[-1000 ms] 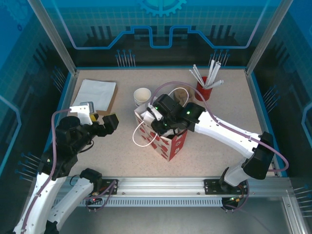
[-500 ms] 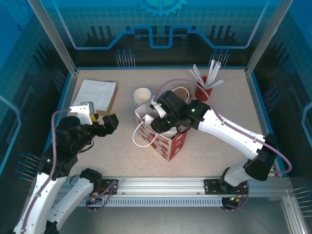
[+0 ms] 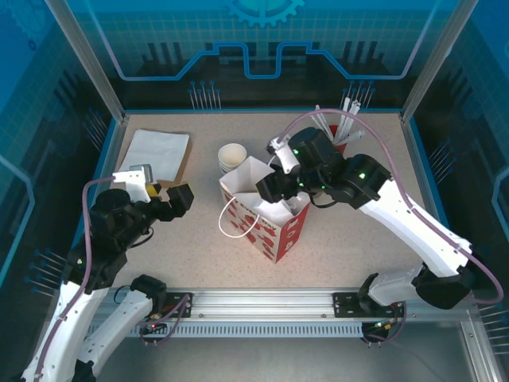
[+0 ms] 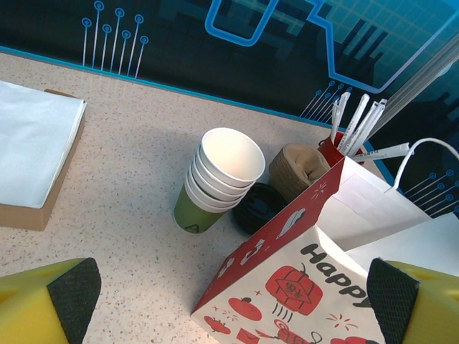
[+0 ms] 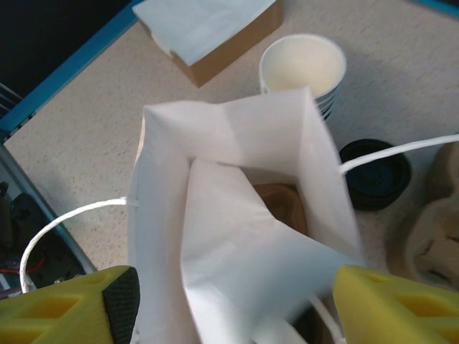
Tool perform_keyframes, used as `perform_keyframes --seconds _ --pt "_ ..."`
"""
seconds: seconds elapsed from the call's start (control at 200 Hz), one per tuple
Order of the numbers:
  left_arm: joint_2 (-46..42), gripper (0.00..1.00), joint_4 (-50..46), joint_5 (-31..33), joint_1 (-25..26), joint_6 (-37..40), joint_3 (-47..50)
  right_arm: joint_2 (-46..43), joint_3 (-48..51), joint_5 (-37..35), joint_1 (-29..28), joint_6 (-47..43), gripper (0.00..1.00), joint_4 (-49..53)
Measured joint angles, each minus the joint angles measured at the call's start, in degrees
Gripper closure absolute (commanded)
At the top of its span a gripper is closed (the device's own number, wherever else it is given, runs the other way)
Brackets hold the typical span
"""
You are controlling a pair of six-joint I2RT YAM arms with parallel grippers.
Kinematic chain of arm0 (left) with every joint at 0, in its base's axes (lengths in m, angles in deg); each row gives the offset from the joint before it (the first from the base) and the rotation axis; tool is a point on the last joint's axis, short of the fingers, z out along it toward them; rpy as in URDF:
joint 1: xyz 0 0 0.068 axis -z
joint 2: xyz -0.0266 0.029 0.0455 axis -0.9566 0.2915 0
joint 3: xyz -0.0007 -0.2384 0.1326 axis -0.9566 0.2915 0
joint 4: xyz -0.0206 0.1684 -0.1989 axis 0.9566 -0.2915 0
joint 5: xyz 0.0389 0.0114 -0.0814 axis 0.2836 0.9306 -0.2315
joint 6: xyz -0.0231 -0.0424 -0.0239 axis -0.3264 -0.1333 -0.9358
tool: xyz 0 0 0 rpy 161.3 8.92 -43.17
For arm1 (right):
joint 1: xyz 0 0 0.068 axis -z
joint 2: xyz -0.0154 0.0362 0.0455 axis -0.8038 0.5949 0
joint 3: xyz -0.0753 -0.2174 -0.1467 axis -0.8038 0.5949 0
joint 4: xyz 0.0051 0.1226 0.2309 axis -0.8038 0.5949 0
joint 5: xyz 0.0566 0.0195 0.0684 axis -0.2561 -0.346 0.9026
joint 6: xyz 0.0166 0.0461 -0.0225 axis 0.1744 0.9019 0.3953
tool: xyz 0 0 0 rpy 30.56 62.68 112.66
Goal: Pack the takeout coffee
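Care is called for at the mouth of the paper bag (image 5: 215, 129). The right claw (image 5: 237, 315) is held above it with its jaws spread wide and nothing between them. The left claw (image 4: 229, 297) is likewise fully spread and empty, and is seen left of the bag in the overhead view. Something brown (image 5: 281, 204) is glimpsed deep inside the bag; what it is cannot be told.

The black item on the counter (image 4: 129, 136) is a stack of loose cup lids. It stands just behind the bag, between the stack of open cups (image 4: 222, 168) and the brown sleeves (image 4: 305, 168). The takeout coffee is already packed in the bag.

The right claw should be lifted straight up, so that neither white handle cord (image 5: 401, 151) nor the loose white napkin is snagged. The bag could be steadied by the left claw, since a nudge might tip it.
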Motion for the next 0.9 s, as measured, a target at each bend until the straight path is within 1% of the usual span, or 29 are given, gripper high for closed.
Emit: perform_keyframes --seconds 0.055,0.17,0.28,0.425,0.585,0.745,0.9 --pt "0.0 0.01 0.28 -0.02 0.0 -0.17 0.0 -1.46 -0.04 -0.94 0.9 -0.59 0.2 0.28" --pt "0.0 0.01 0.5 0.02 0.0 -0.55 0.0 -5.22 0.39 -3.61 3.37 -2.08 0.11 0.61" --pt "0.07 0.01 0.66 0.04 0.0 -0.55 0.0 -11.08 4.15 -6.14 7.04 -3.41 0.0 -0.04" --pt "0.39 0.01 1.36 1.03 0.0 -0.52 0.0 -19.54 12.37 -9.84 13.31 -3.65 0.0 -1.7" --pt "0.33 0.01 2.12 6.21 0.0 -0.37 1.33 -28.48 24.74 -14.38 19.45 -3.63 0.0 -5.68" --pt "-0.37 0.01 4.87 12.87 0.0 2.25 8.37 -36.3 38.4 -19.74 24.44 -3.56 0.0 -10.93" --pt "-0.98 0.01 6.97 17.86 0.0 5.88 15.08 -39.36 49.05 -23.85 28.59 -1.97 0.0 -16.35"
